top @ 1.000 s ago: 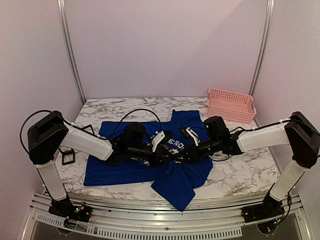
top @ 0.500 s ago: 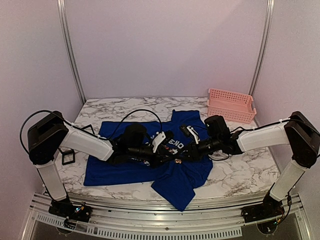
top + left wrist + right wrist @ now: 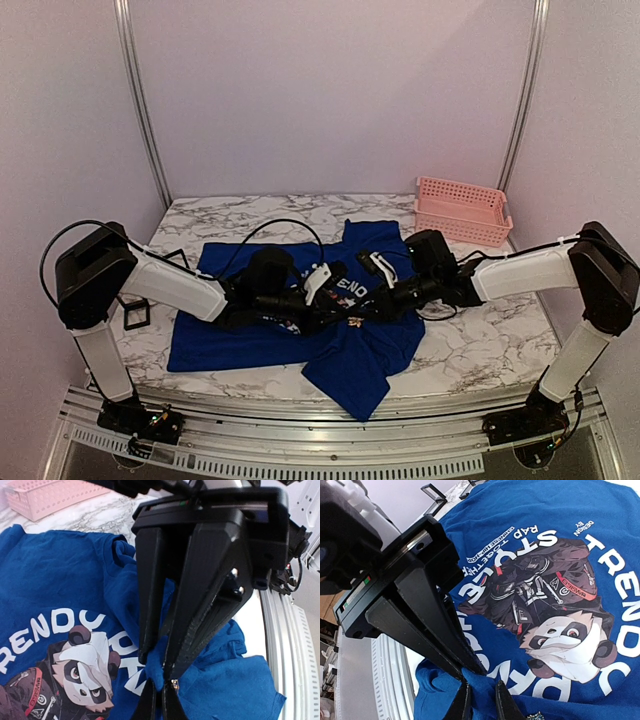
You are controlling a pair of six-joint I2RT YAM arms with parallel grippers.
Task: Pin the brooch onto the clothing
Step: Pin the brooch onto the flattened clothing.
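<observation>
Since a second ago the right pincer has narrowed beside the left pincer, clamped on a soft, limp fold of the T-shirt, spread mid-counter, at the print's 5 o'clock edge

The right gripper is now narrowed and shifted a little left, closer to the left gripper.

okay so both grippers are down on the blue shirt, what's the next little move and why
Probably ease the right gripper shut on the fold. The left gripper already pinches a raised ridge of the shirt beside the panda print, and the right gripper's fingers straddle that ridge with a gap remaining.
</observation>
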